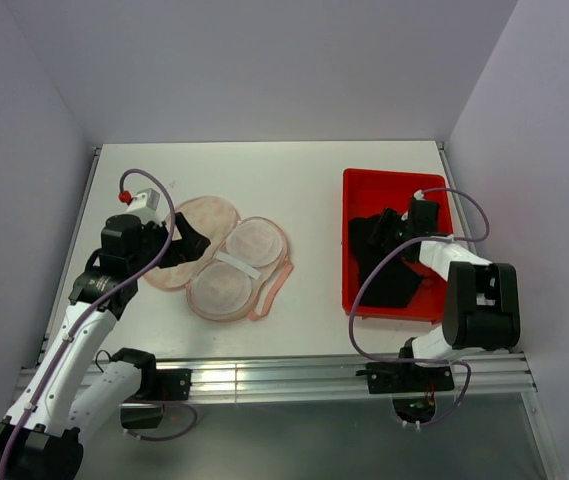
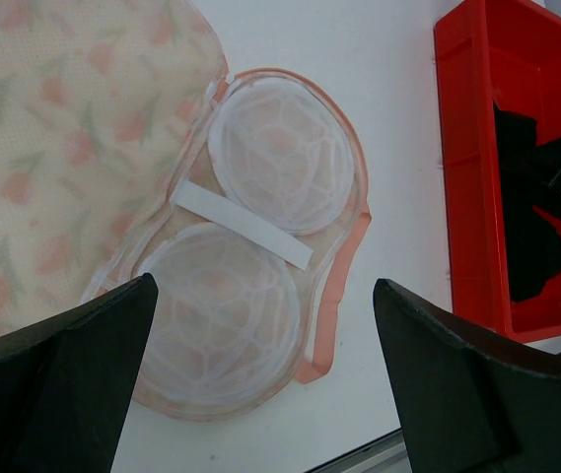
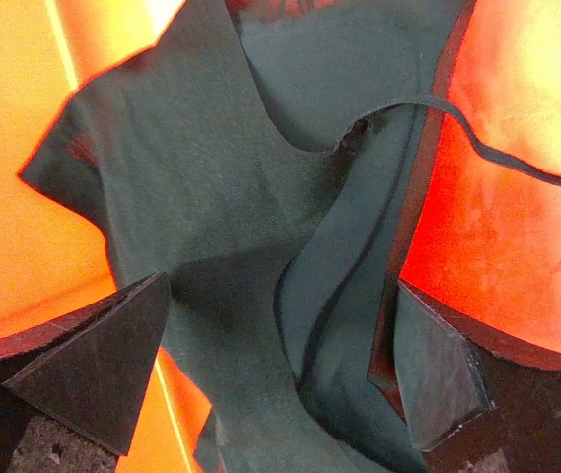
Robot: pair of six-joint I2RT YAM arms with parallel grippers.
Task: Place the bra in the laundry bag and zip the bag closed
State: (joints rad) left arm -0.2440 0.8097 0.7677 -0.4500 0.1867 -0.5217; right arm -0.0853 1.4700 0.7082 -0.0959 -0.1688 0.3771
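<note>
The laundry bag (image 1: 234, 268) lies open on the table's left half, with two white mesh cups facing up and a white strap across them. Its printed flap (image 2: 43, 148) is folded back to the left. My left gripper (image 1: 190, 240) is open and empty and hovers over the bag's left side; in the left wrist view (image 2: 265, 379) the nearer cup shows between its fingers. The black bra (image 1: 389, 280) lies crumpled in the red tray (image 1: 364, 190). My right gripper (image 1: 392, 238) is low in the tray, open, with its fingers on either side of bra (image 3: 211, 197) fabric.
The red tray (image 2: 467, 148) stands on the table's right half, close to the right wall. A pink zipper rim (image 2: 331, 296) trails off the bag's near right edge. An aluminium rail (image 1: 294, 375) runs along the table's near edge.
</note>
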